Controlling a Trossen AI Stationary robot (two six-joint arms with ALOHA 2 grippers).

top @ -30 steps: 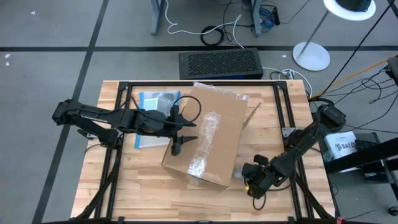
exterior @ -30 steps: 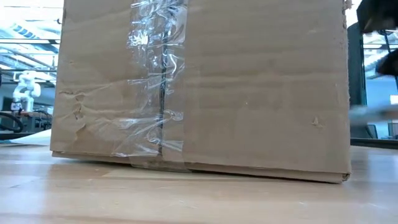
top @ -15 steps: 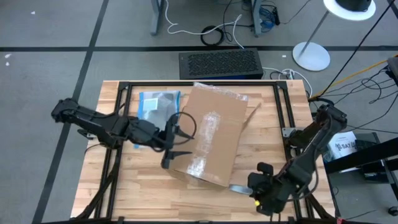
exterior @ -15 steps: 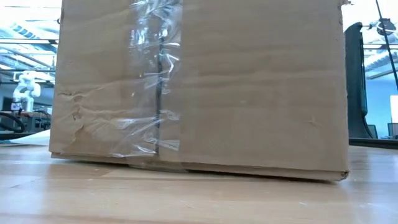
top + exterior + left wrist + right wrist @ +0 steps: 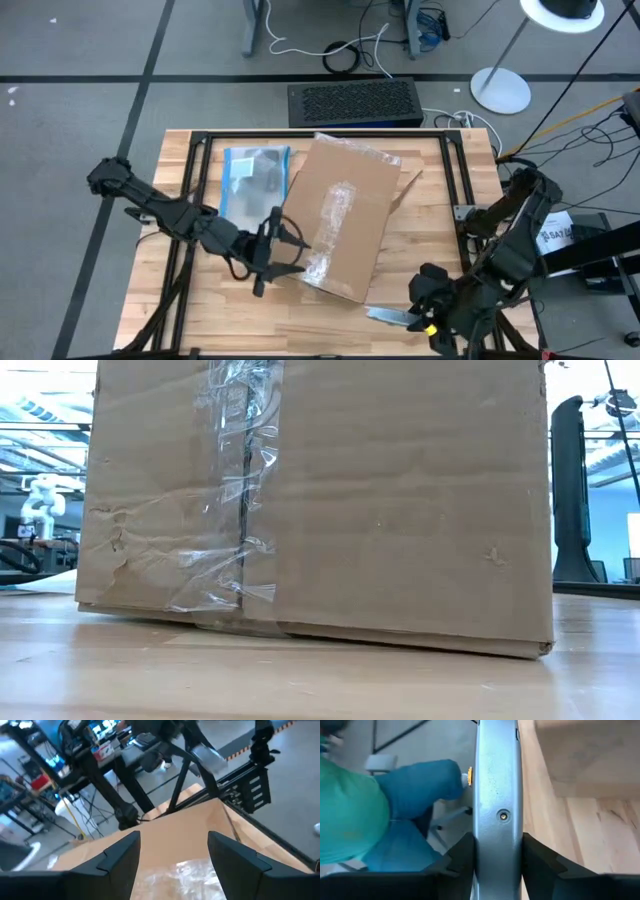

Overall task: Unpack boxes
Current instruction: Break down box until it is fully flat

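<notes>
carton point(image 5: 345, 225) taped shut, contents unseen | left gripper point(image 5: 285, 262) open at carton's near corner | right gripper point(image 5: 418, 318) clamps grey cutter point(image 5: 498, 795)

The box point(image 5: 320, 500) top is taped shut; contents perhaps hidden.

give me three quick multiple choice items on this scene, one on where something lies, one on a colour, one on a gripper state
1. The clear pouch lies
A. beside the box, on the left arm's side
B. on top of the box
C. on the floor

2. The tool in the right gripper is
A. red
B. silver-grey
C. green

3. The left gripper is
A. shut on the box
B. shut on the pouch
C. open

A: the pouch lies flat beside the box.
B: the tool is metallic.
C: the left gripper fingers stand apart; the right gripper clamps the tool.
</notes>
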